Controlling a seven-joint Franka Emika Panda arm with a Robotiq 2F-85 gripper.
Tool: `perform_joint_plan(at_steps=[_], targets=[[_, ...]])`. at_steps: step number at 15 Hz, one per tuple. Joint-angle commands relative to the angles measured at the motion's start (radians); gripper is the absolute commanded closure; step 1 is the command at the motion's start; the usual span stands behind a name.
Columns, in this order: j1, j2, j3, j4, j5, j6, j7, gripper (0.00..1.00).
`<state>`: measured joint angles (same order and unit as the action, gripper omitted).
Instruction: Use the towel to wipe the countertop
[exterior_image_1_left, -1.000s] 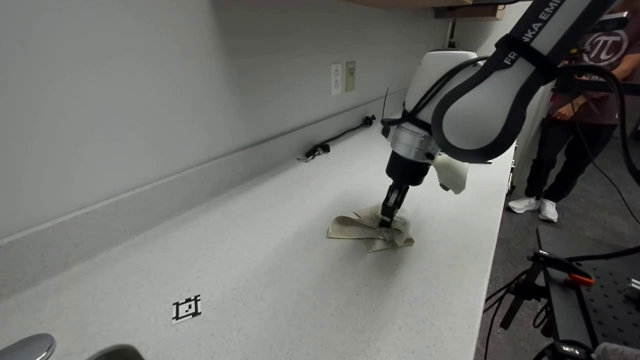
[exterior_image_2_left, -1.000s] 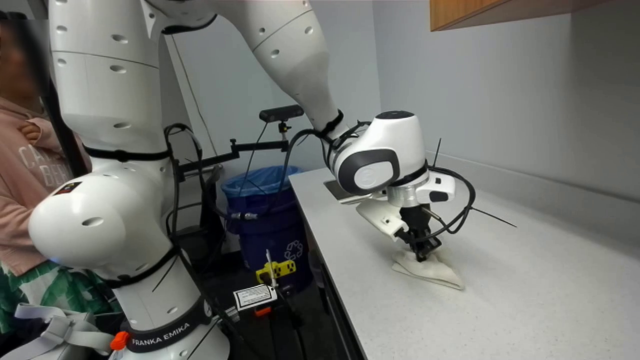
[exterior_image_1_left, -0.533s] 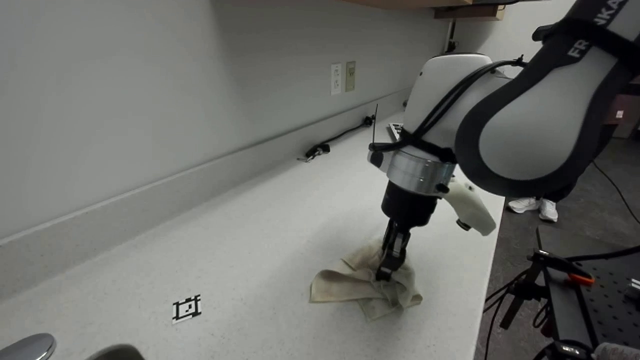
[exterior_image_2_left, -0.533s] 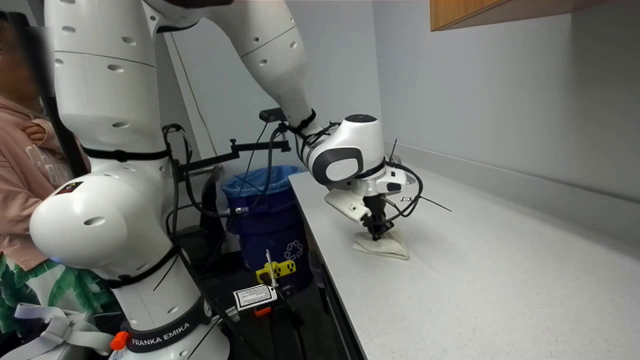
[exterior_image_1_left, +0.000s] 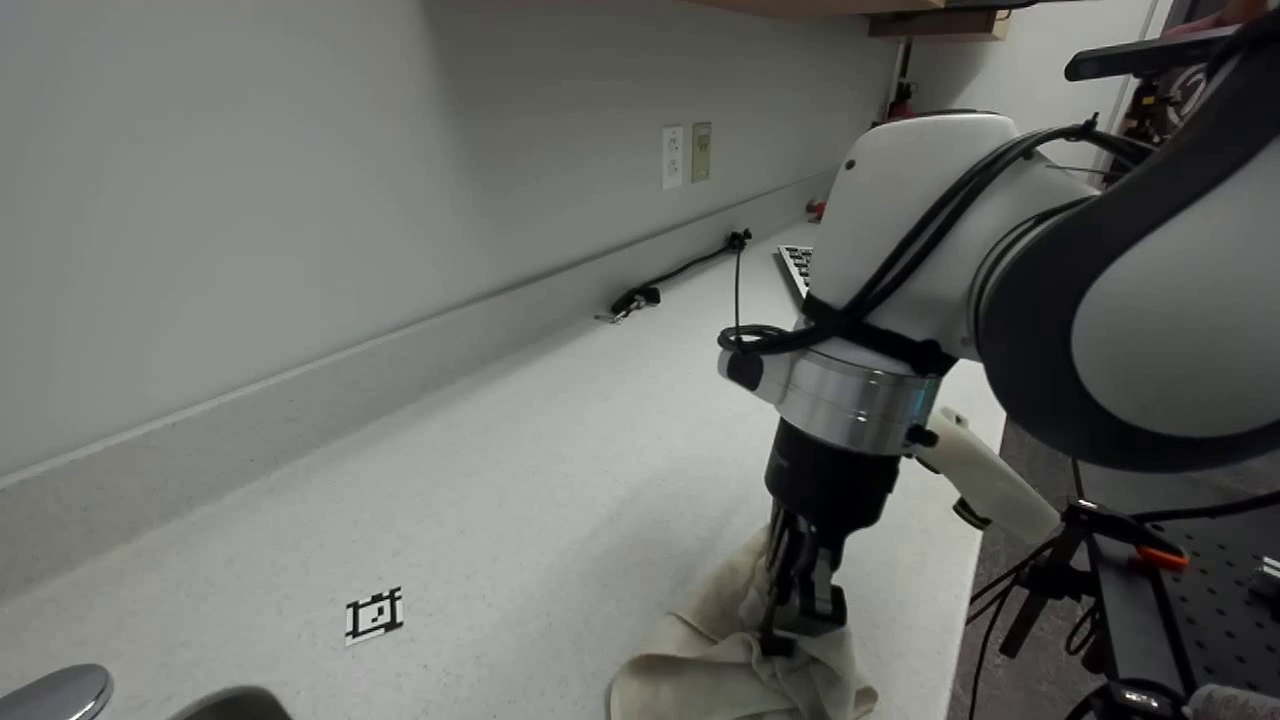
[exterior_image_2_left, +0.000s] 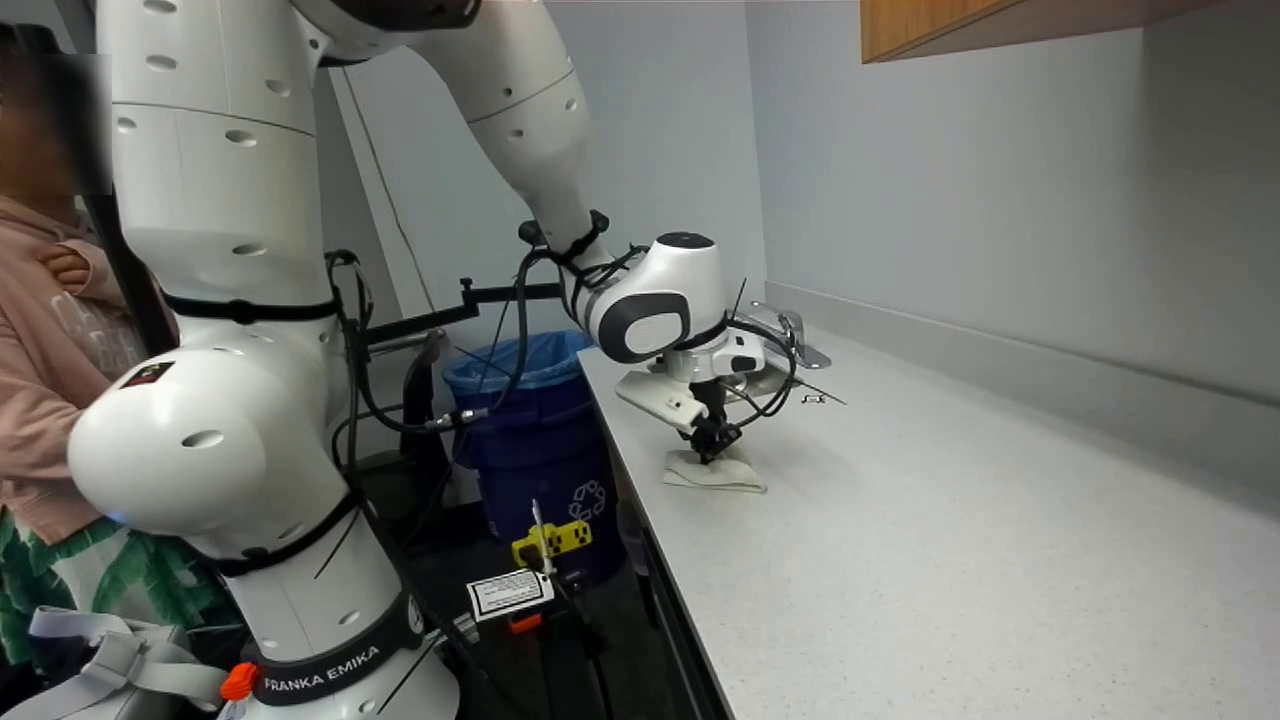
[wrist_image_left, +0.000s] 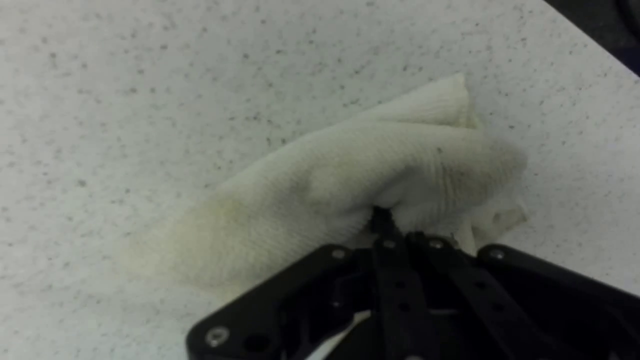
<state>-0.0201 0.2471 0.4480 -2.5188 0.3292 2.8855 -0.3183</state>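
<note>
In an exterior view, over the past second you have drawn the towel (exterior_image_1_left: 690, 675) along the countertop (exterior_image_1_left: 450, 500) toward the near end, so that it now runs off the bottom of the frame; the printed marker (exterior_image_1_left: 374, 615) lies well apart from it, toward the backsplash (exterior_image_1_left: 300, 415). The gripper (exterior_image_1_left: 785, 642) has travelled with it, its tips down in the cloth, and the gap to the front edge has narrowed, though the towel is short of it. In an exterior view, the same run has put the towel (exterior_image_2_left: 720, 476) farther down the countertop, near the front edge, and the faucet (exterior_image_2_left: 797, 332), hidden behind the arm (exterior_image_2_left: 535, 110) a second ago, has come into sight. You can make out no gap under the cloth, so the stroke is probably wiping and not just carrying. In the wrist view, the jaws are together, clamped on a gathered fold of the towel; the rest lies in a long, bunched ridge on the speckled surface. For the task, that reads as one lengthwise pass under way, with the strip by the backsplash probably left for another. Watch your drift: a little more outward and a corner could slip over the edge, and the bunching likely keeps your swath narrow.
</note>
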Motion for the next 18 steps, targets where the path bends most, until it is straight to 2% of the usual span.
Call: perform_joint_plan(at_steps=[1,8,12,15,16,17,18], targets=[[0.033,0.003,-0.120,-0.002,-0.127,-0.004,0.026,0.99],[0.020,-0.030,-0.319,0.015,-0.287,0.008,0.094,0.99],[0.013,-0.050,-0.373,0.026,-0.313,-0.015,0.092,0.99],[0.015,-0.060,-0.382,0.028,-0.317,-0.023,0.093,0.99],[0.014,-0.062,-0.379,0.029,-0.311,-0.027,0.092,0.90],[0.012,-0.065,-0.376,0.029,-0.306,-0.031,0.087,0.69],[0.007,-0.068,-0.367,0.029,-0.292,-0.035,0.078,0.63]])
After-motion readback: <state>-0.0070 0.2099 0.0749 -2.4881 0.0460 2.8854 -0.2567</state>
